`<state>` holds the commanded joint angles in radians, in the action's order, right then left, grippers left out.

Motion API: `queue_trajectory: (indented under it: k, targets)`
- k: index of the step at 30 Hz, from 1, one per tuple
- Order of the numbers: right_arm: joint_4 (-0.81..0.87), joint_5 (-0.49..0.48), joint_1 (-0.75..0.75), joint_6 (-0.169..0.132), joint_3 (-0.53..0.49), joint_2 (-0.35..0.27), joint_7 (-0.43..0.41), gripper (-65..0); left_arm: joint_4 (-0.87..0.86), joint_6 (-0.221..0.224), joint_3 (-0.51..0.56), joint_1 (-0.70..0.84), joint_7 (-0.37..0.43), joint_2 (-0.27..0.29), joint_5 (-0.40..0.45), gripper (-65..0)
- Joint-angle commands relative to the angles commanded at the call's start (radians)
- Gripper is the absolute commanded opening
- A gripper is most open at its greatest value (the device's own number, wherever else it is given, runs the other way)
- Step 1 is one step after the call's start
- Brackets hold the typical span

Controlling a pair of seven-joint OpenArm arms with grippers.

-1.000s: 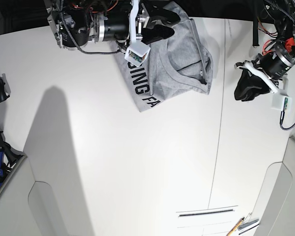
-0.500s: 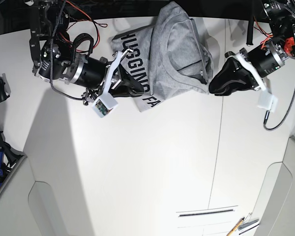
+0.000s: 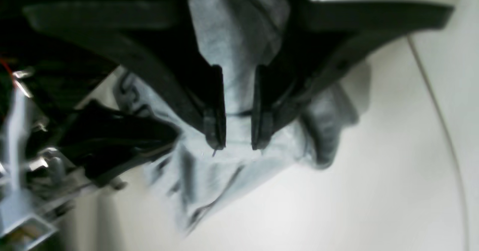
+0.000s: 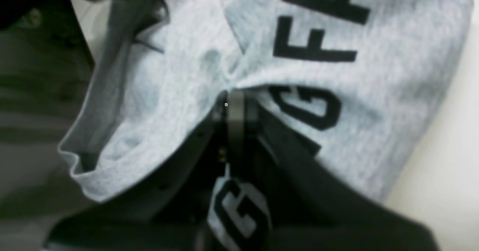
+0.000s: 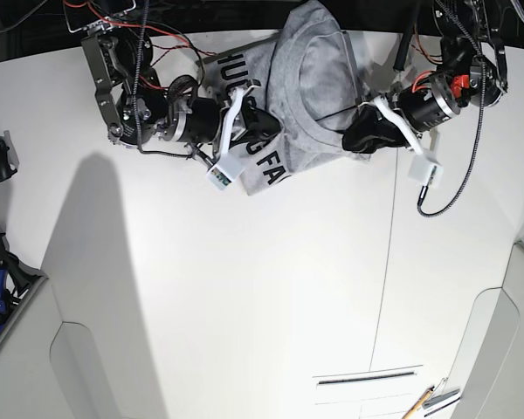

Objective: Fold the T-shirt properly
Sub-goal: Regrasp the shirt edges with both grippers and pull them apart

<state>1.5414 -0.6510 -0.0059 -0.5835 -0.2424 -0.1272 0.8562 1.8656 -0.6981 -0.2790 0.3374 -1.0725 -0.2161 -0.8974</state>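
At the desk's (image 5: 244, 297) far edge the crumpled T-shirt (image 5: 310, 83) lies, left pincer (image 3: 237, 146) still open, right pincer (image 4: 230, 101) pinching cloth; they should probably lift evenly, spreading apart.

T-shirt (image 5: 310, 83) bunched at table (image 5: 244, 288) far edge; both grippers at its lower edge, L (image 5: 364, 135), R (image 5: 260, 133).

White seamed table (image 5: 244, 305), hard shadows

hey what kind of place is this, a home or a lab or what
Most likely a robotics lab or test bench: two robot arms with exposed wiring work a T-shirt on a bare white table, the left gripper still open, the right gripper pinching it.
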Motion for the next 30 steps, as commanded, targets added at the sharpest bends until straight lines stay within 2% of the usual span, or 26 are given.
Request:
queue_trajectory:
  k: [5, 11, 17, 19, 21, 22, 26, 27, 28, 30]
  targets:
    - [0.0, 0.0, 0.0, 0.0, 0.0, 0.0, 0.0, -65.0, -0.095, 0.0, -0.013, -0.005, 0.036, 0.0, 0.103, -52.1]
    - [0.0, 0.001, 0.0, 0.0, 0.001, -0.005, 0.003, -65.0, -0.119, 0.098, -0.062, -0.005, 0.078, 0.0, 0.233, -52.1]
    - [0.0, 0.03, 0.0, 0.001, 0.071, -0.008, 0.004, -65.0, -0.119, 0.112, -0.142, -0.005, 0.077, -0.001, 0.249, -52.1]
    - [0.0, 0.014, 0.0, 0.001, 0.106, -0.008, 0.004, -65.0, -0.118, 0.107, -0.175, -0.005, 0.077, -0.001, 0.199, -52.1]
    - [0.0, -0.035, 0.001, 0.001, 0.133, -0.008, 0.004, -65.0, -0.116, 0.056, -0.202, -0.005, 0.07, -0.007, 0.091, -52.1]
    - [0.0, -0.064, 0.003, 0.001, 0.141, -0.008, 0.005, -65.0, -0.111, 0.046, -0.214, -0.005, 0.064, -0.011, 0.05, -52.1]
    - [0.001, -0.098, 0.037, 0.0, 0.147, -0.008, 0.031, -65.0, -0.034, 0.046, -0.272, -0.005, 0.05, -0.015, 0.04, -52.1]
    - [0.001, -0.098, 0.048, 0.0, 0.147, -0.008, 0.032, -65.0, -0.005, 0.036, -0.289, -0.005, 0.034, -0.015, 0.021, -52.1]
    - [0.002, -0.099, 0.062, 0.0, 0.147, -0.008, 0.03, -65.0, 0.03, 0.007, -0.306, -0.002, 0.003, -0.015, -0.026, -52.1]
    - [0.001, -0.109, 0.097, 0.0, 0.147, -0.002, 0.026, -65.0, 0.112, 0.0, -0.318, 0.022, -0.072, -0.018, -0.153, -52.1]
